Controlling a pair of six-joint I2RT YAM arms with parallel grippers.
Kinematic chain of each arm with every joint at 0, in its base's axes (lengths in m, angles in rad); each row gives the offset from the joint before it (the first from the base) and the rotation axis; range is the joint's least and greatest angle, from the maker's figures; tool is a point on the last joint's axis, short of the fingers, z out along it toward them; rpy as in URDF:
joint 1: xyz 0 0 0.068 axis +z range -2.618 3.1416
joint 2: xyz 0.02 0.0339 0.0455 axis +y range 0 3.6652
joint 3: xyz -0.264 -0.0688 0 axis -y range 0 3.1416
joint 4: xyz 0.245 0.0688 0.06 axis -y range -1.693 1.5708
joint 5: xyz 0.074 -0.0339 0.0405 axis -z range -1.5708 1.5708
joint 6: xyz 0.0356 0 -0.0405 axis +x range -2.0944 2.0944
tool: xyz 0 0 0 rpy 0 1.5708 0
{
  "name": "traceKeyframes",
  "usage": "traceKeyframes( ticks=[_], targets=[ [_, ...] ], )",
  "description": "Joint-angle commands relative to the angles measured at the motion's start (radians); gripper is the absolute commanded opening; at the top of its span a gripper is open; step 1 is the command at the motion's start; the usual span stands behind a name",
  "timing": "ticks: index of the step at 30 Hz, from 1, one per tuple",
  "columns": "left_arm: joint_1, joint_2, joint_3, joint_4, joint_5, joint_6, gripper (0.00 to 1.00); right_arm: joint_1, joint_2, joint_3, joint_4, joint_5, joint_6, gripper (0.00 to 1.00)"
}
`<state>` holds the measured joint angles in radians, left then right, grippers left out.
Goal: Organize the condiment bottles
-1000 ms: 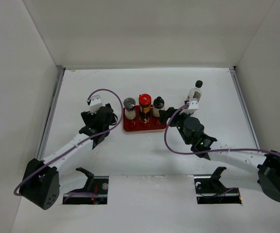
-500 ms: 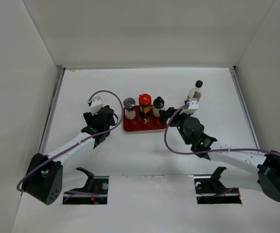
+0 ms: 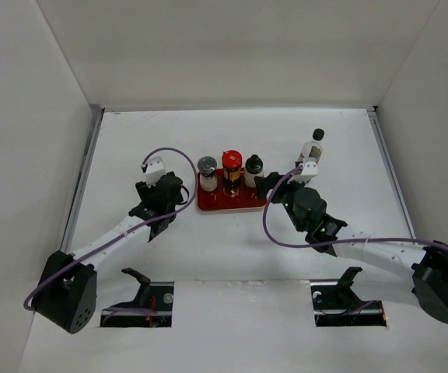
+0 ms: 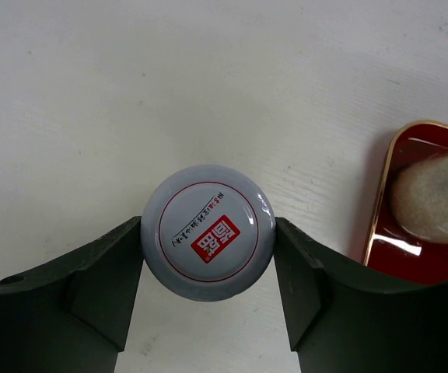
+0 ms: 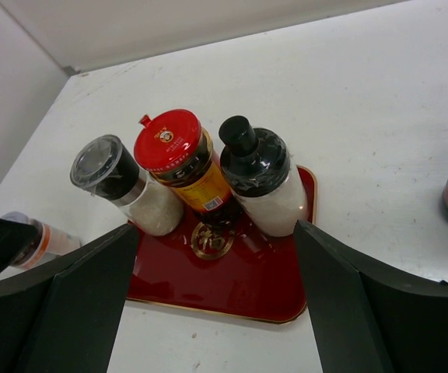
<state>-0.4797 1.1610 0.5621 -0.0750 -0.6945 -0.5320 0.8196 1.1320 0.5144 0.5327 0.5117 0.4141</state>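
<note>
left claw (image 4: 208, 242) pinches white-lidded jar (image 4: 208, 221), in about the same place as before | right claw (image 5: 216, 252) spread, unmoved | white worktop (image 3: 232, 241), plain white walls (image 3: 232, 54)

Grey-lidded shaker (image 5: 119, 183), red-lidded jar (image 5: 179, 159), black-capped bottle (image 5: 261, 175) upright on red tray (image 5: 232, 299); white-lidded jar (image 4: 208, 231) left, red-labelled bottle (image 3: 313, 148) right.

the white-lidded jar (image 4: 208, 231) has on its lid a red square with white chinese characters and a curved line of tiny black script, not legible. the red tray (image 5: 232, 294) bears a gold ornamental character.
</note>
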Motion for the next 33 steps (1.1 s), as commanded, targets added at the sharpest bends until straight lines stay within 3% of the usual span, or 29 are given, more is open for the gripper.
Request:
traceKeyframes(
  ticks=[1,7,15,23,33],
  targets=[
    [-0.044,-0.124,0.027,0.031,-0.022,0.004,0.39,-0.001,-0.028,-0.001,0.064,0.004,-0.005,0.88],
    [-0.234,-0.198,0.136,-0.035,-0.120,0.015,0.38,-0.007,-0.037,-0.005,0.064,0.005,-0.001,0.88],
    [-0.470,0.009,0.289,0.038,-0.128,0.013,0.38,-0.020,-0.043,-0.013,0.067,0.005,0.000,0.88],
    [-0.474,0.193,0.361,0.184,-0.074,0.061,0.38,-0.026,-0.058,-0.020,0.067,0.005,0.002,0.87],
    [-0.440,0.253,0.257,0.285,-0.048,0.063,0.39,-0.030,-0.077,-0.027,0.067,0.005,0.008,0.83]
  ],
)
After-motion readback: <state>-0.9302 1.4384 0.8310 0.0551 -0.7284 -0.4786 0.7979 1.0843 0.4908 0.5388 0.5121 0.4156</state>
